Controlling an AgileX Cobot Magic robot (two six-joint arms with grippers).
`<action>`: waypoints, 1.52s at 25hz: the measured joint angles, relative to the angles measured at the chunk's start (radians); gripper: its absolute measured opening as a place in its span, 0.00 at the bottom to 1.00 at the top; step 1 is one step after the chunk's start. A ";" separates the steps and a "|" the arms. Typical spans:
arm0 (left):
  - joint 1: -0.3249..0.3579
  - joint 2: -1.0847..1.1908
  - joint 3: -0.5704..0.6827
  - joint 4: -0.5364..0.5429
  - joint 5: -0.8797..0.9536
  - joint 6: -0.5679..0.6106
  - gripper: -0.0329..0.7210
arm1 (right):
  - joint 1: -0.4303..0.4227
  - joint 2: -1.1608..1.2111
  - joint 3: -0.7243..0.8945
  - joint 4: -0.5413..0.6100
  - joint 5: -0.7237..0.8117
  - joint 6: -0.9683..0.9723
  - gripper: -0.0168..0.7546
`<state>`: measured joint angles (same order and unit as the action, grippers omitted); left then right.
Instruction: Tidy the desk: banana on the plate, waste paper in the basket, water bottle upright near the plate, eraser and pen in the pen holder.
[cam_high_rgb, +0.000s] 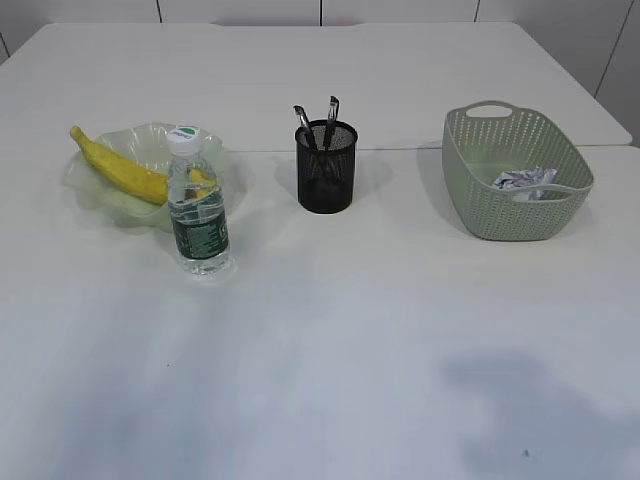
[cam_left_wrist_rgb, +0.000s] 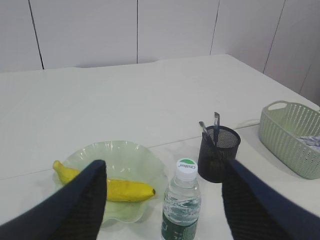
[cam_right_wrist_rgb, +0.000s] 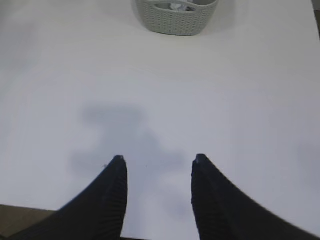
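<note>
Yellow against pale green, the banana (cam_high_rgb: 118, 170) lies across the translucent scalloped plate (cam_high_rgb: 105, 198) at the left of the exterior frame, its stem end pointing to the upper left. Just in front of the plate and slightly to its right, the water bottle (cam_high_rgb: 199, 205) stands upright on the white bench (cam_high_rgb: 330, 340), white cap up, its dark green label facing the camera; whether it touches the plate's rim cannot be told.

Near the middle of the frame, the black mesh pen holder (cam_high_rgb: 326, 167) stands upright with two dark items sticking out above its rim; which is the pen is too small to tell, and the eraser cannot be made out. At the right, the green woven basket (cam_high_rgb: 515, 215) holds a crumpled piece of waste paper (cam_high_rgb: 527, 183) against its right-hand wall.

From the left wrist view, the left hand (cam_left_wrist_rgb: 165, 172) hangs above the bench with its two dark fingers (cam_left_wrist_rgb: 82, 205) wide apart and nothing between them; the plate, banana and bottle show in the gap below, the pen holder further right.

From the right wrist view, the right hand (cam_right_wrist_rgb: 160, 160) has its fingers (cam_right_wrist_rgb: 112, 197) apart over bare bench near the lower edge, nothing held, with the basket at the top of the frame, well apart from it.
</note>
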<state>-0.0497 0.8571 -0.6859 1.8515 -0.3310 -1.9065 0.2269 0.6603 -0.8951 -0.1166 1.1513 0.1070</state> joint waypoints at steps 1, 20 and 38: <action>0.000 0.000 0.000 0.000 0.000 0.000 0.71 | 0.000 -0.013 0.001 0.021 0.012 -0.020 0.44; 0.000 0.000 0.000 0.000 -0.004 0.000 0.71 | 0.000 -0.435 0.097 0.138 0.118 -0.179 0.44; 0.000 -0.171 0.000 0.000 -0.062 0.000 0.71 | 0.000 -0.578 0.234 0.140 0.077 -0.192 0.44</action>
<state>-0.0497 0.6858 -0.6859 1.8515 -0.3931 -1.9065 0.2269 0.0823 -0.6613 0.0237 1.2280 -0.0854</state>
